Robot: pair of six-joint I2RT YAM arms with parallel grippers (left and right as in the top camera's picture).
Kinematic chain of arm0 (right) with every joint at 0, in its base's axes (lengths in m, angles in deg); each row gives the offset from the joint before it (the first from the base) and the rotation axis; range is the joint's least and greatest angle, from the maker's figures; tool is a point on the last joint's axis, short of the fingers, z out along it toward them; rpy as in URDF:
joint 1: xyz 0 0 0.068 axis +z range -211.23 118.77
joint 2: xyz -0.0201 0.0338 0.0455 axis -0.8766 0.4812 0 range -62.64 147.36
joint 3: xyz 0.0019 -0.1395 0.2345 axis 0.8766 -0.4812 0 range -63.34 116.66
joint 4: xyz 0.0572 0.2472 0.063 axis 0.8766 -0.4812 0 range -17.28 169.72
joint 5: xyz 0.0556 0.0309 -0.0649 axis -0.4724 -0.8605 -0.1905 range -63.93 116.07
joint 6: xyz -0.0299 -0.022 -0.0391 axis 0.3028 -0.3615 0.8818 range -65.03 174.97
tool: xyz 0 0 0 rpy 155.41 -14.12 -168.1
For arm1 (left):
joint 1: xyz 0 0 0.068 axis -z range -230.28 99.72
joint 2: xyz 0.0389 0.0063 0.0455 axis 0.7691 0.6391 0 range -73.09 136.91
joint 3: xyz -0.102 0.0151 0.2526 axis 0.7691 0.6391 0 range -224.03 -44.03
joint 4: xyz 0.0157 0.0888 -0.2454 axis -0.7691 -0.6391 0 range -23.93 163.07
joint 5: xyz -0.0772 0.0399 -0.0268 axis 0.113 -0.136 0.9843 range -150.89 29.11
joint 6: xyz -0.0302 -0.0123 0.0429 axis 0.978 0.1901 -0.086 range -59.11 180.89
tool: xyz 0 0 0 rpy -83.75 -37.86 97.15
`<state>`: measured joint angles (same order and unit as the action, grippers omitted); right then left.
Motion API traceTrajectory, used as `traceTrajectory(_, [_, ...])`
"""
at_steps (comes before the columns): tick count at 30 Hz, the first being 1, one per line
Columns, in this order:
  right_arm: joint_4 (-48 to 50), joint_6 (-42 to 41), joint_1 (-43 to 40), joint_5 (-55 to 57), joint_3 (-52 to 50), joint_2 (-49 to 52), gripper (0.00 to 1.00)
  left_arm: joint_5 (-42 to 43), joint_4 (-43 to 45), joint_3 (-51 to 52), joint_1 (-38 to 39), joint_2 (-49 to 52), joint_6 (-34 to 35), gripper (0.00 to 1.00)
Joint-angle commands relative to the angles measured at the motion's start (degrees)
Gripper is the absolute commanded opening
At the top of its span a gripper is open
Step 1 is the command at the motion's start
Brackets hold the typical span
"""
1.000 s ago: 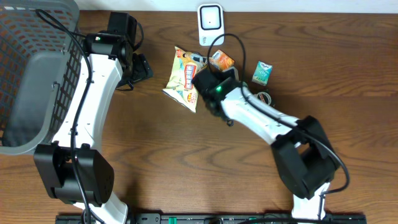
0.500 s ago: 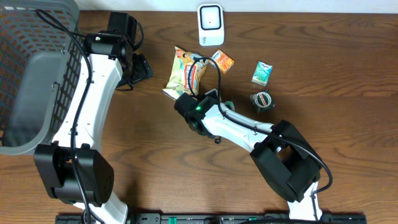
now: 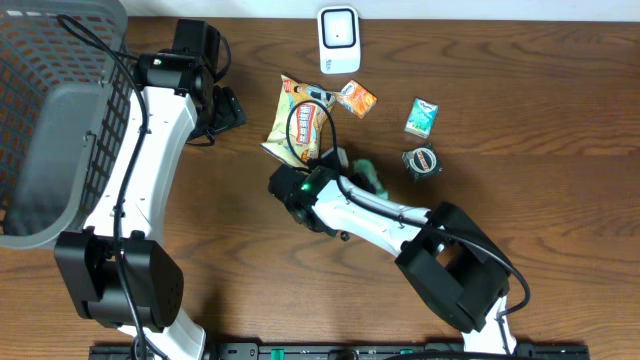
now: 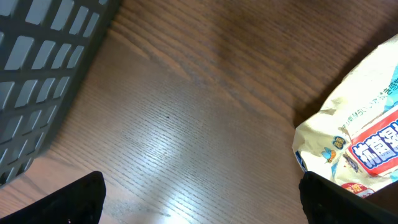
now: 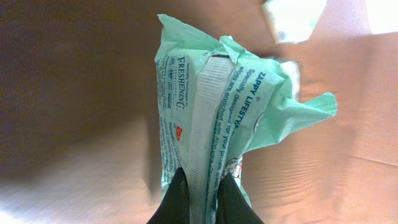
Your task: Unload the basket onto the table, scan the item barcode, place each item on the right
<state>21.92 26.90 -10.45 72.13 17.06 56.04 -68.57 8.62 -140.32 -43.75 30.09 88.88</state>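
**Green packet pinched in right tool, well apart from scanner**

The green packet [image 5: 217, 124] is gripped by the right tool [image 5: 202, 196]. The tool's fingers are pressed together on the packet's white centre seam, and the crumpled top is fanned out above them. In the overhead view the packet [image 3: 371, 178] is held near the middle of the counter [image 3: 560, 230]. It is just beside the lower end of the yellow snack bag [image 3: 297, 122] and well apart from the white scanner [image 3: 338, 40] at the far edge.

The left tool [image 3: 226, 108] is spread wide, with nothing held in it. It is poised over bare wood between the grey basket [image 3: 40, 120] and the snack bag.

An orange sachet [image 3: 356, 98], a small green box [image 3: 421, 116] and a round roll [image 3: 421, 162] are laid to the right.
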Motion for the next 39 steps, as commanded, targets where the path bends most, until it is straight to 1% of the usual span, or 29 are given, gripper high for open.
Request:
traceTrajectory(1, [0.4, -0.6, -2.3, 13.5, 0.4, 0.7, 0.01, -0.7, -0.2, -0.2, -0.2, -0.3, -1.0, 0.98])
traceTrajectory(5, [1.9, -0.3, -6.8, 13.6, 0.4, 1.7, 0.01, -0.7, -0.2, -0.2, -0.2, -0.3, -1.0, 0.98])
traceTrajectory(6, [2.9, 1.0, -8.0, 13.4, 0.4, 2.6, 0.01, -0.7, -0.2, -0.2, -0.2, -0.3, -1.0, 0.98])
traceTrajectory(8, [4.3, 6.4, -10.0, 11.8, 0.4, 5.2, 0.01, -0.7, -0.2, -0.2, -0.2, -0.3, -1.0, 0.98])
traceTrajectory(10, [4.0, 9.5, -10.6, 11.9, 0.4, 7.8, 0.01, -0.7, -0.2, -0.2, -0.2, -0.3, -1.0, 0.98])
traceTrajectory(12, [3.5, 9.7, -10.0, 11.6, 0.4, 8.9, 0.01, -0.7, -0.2, -0.2, -0.2, -0.3, -1.0, 0.98])
traceTrajectory(13, [3.3, 9.7, -9.4, 10.6, 0.4, 8.9, 0.03, -0.7, -0.2, -0.2, -0.2, -0.3, -1.0, 0.98])
traceTrajectory(14, [3.1, 9.7, -8.9, 9.6, 0.4, 8.9, 0.05, -0.7, -0.2, -0.2, -0.2, -0.3, -1.0, 0.98])
traceTrajectory(15, [2.6, 9.7, -8.1, 8.2, 0.7, 8.8, 0.10, -0.7, -0.2, -0.2, -0.2, -0.3, -1.0, 0.98])
traceTrajectory(16, [1.4, 9.7, -6.8, 5.8, 1.3, 8.8, 0.23, -0.7, -0.2, -0.2, -0.2, -0.3, -1.0, 0.98])
traceTrajectory(17, [0.8, 9.7, -6.3, 4.3, 1.6, 8.8, 0.33, -0.7, -0.2, -0.2, -0.2, -0.3, -1.0, 0.98])
traceTrajectory(18, [-0.3, 9.7, -5.4, 1.6, 2.4, 8.8, 0.40, -0.7, -0.2, -0.2, -0.2, -0.3, -1.0, 0.98])
traceTrajectory(20, [-2.9, 9.5, -4.2, -6.6, 5.4, 8.8, 0.47, -0.7, -0.2, -0.2, -0.2, -0.3, -1.0, 0.98])
traceTrajectory(21, [-4.7, 8.3, -3.8, -10.8, 7.6, 8.8, 0.48, -0.7, -0.2, -0.2, -0.2, -0.3, -1.0, 0.98])
traceTrajectory(24, [-9.5, 6.0, -3.8, -17.4, 13.7, 8.8, 0.49, -0.7, -0.2, -0.2, -0.2, -0.3, -1.0, 0.98])
traceTrajectory(25, [-12.0, 6.0, -4.1, -19.3, 16.7, 8.8, 0.55, -0.7, -0.2, -0.2, -0.2, -0.3, -1.0, 0.98])
traceTrajectory(26, [-14.4, 6.1, -4.7, -19.9, 19.3, 8.8, 0.67, -0.7, -0.2, -0.2, -0.2, -0.3, -1.0, 0.97])
traceTrajectory(27, [-16.3, 6.1, -5.2, -19.9, 21.1, 8.8, 0.87, -0.7, -0.2, -0.2, -0.2, -0.3, -1.0, 0.98])
traceTrajectory(28, [-19.3, 7.0, -6.3, -19.9, 23.8, 8.8, 0.95, -0.7, -0.2, -0.2, -0.2, -0.3, -1.0, 0.98])
traceTrajectory(31, [-23.8, 11.3, -9.9, -20.0, 27.3, 8.8, 0.99, -0.7, -0.2, -0.2, -0.2, -0.3, -1.0, 0.98])
traceTrajectory(33, [-23.8, 14.1, -13.1, -21.1, 27.4, 8.8, 0.99, -0.7, -0.2, -0.2, -0.2, -0.3, -1.0, 0.98])
traceTrajectory(35, [-22.1, 17.2, -16.7, -27.1, 27.4, 8.8, 0.98, -0.7, -0.2, -0.2, -0.2, -0.3, -1.0, 0.98])
traceTrajectory(36, [-20.7, 21.0, -19.0, -33.4, 27.5, 8.8, 0.97, -0.7, -0.2, -0.2, -0.2, -0.3, -1.0, 0.98])
traceTrajectory(38, [-19.9, 24.8, -22.0, -41.1, 27.7, 8.7, 0.96, -0.7, -0.2, -0.2, -0.2, -0.3, -1.0, 0.98])
traceTrajectory(39, [-20.1, 25.2, -23.5, -44.2, 28.0, 8.7, 0.96, -0.7, -0.2, -0.2, -0.2, -0.3, -1.0, 0.98])
